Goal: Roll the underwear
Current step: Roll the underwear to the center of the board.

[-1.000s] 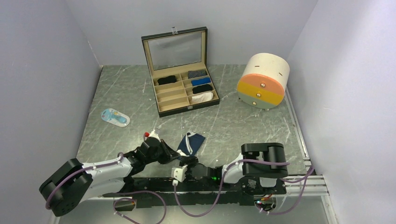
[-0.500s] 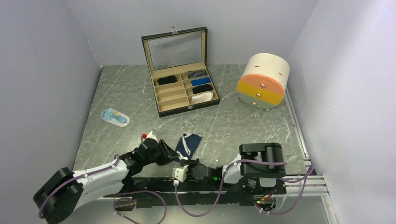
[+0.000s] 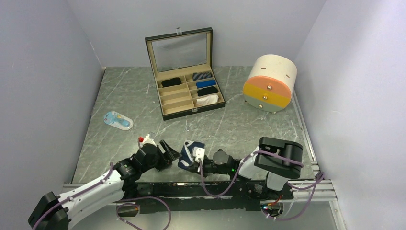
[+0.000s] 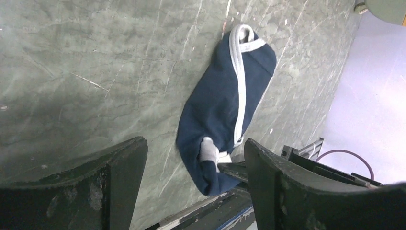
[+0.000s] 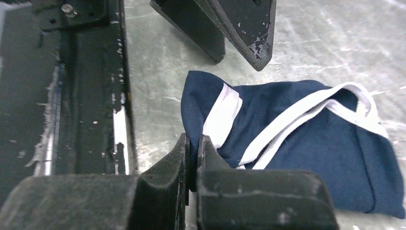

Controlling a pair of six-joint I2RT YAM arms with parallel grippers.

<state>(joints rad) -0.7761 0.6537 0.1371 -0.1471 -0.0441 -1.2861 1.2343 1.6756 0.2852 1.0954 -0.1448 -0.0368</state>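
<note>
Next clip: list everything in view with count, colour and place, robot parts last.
navy underwear: one, navy with white trim, on the table by the near edge.
organiser box: one, black, tan inside, lid up, back centre.
black rolls: two, one in each column of the box.
striped roll: one, grey, right column, rearmost.
blue roll: one, right column.
white roll: one, right column, nearest.
drawer unit: one, cream with orange and yellow fronts, back right.
packet: one, light blue, table's left side.
table: one, grey marbled.
left end effector: one, black, open, left of the underwear.
right end effector: one, black, shut on the underwear.
</note>
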